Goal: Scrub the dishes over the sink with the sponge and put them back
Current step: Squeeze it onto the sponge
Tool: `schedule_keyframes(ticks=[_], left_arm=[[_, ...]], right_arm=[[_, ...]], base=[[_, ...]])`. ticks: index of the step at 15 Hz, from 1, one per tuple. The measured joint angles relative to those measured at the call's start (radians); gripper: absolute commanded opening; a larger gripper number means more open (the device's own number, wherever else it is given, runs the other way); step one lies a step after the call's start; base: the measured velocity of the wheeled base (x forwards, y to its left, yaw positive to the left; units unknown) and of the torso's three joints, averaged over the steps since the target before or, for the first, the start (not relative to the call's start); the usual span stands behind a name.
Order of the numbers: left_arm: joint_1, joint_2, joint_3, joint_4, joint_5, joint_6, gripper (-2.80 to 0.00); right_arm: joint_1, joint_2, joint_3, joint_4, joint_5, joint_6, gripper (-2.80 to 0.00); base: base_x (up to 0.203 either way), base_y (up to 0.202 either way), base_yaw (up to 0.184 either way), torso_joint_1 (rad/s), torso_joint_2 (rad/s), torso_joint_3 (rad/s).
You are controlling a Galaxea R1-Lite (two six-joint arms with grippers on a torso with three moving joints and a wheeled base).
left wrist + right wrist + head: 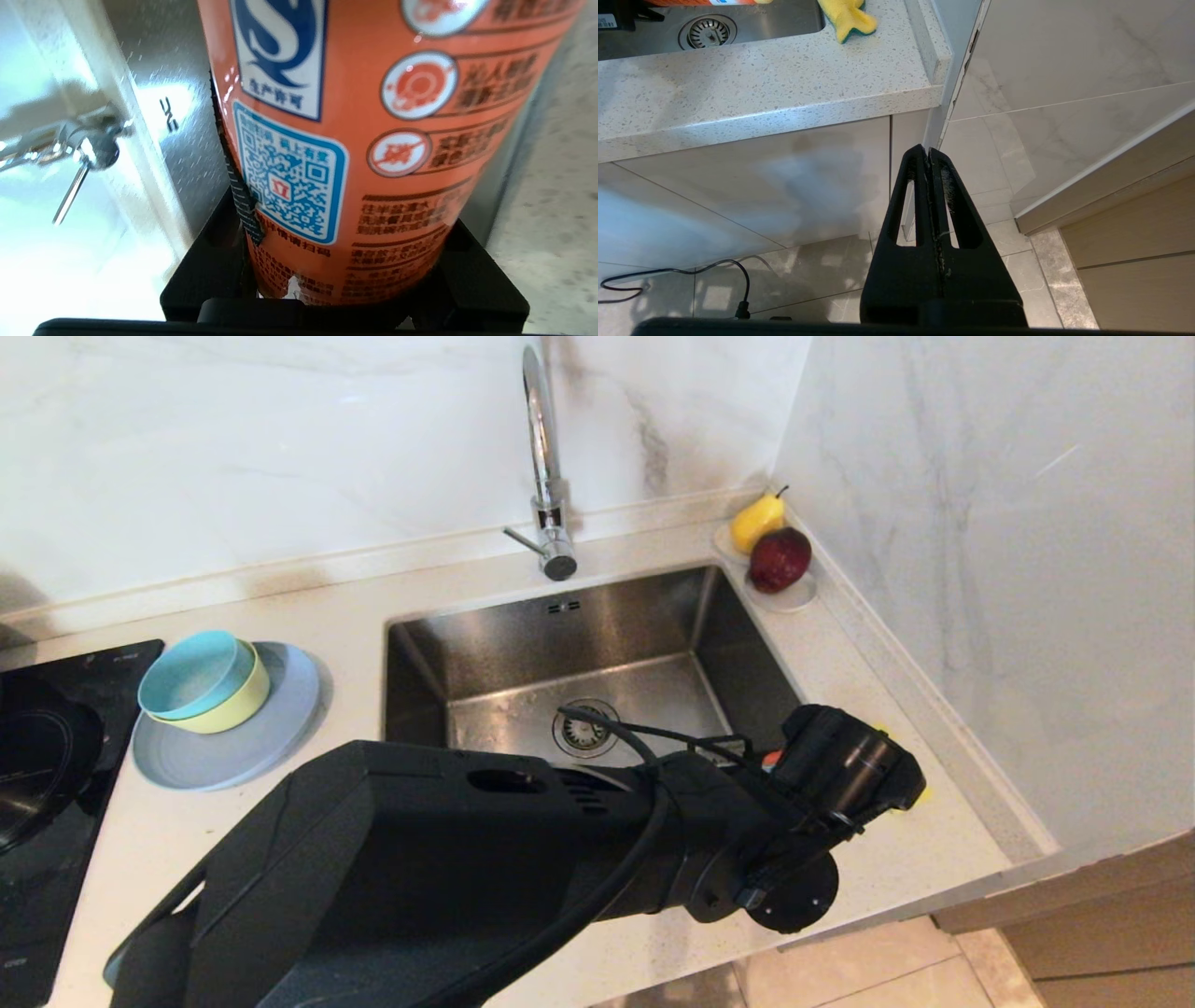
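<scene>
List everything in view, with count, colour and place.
sink: 1, steel, set in counter
faucet: 1, chrome, behind sink
plate: 1, grey-blue, counter left of sink
yellow bowl: 1, on plate
teal bowl: 1, nested in yellow bowl
dish: 1, white, far right corner
pear: 1, yellow, on dish
apple: 1, red, on dish
sponge: 1, yellow-green, counter right of sink
bottle: 1, orange, in left gripper
cooktop: 1, black, far left
left gripper: shut on bottle, at sink
right gripper: shut, in front of counter
</scene>
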Motion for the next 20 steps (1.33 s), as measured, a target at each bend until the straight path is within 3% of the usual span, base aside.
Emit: schedule_keyframes(ticks=[10, 14, 20], left_arm=[[0.0, 0.052, -0.001, -0.075, 0.04, 0.005, -2.8], [0.001, 0.08, -0.001, -0.208, 0.041, 0.059, -2.8], [0.002, 0.094, -0.003, -0.219, 0.041, 0.092, -2.8]], right_arm=[[0.0, 0.0, 0.0, 0.0, 0.0, -0.001, -2.8], [0.0, 0.0, 0.0, 0.0, 0.0, 0.0, -2.8], [0.0, 0.0, -0.001, 0.0, 0.0, 0.0, -2.8]], base=[[0.0, 0.0, 0.0, 0.0, 0.0, 0.0], [0.0, 0.0, 0.0, 0.0, 0.0, 0.0], [0.0, 0.0, 0.0, 0.0, 0.0, 0.0]])
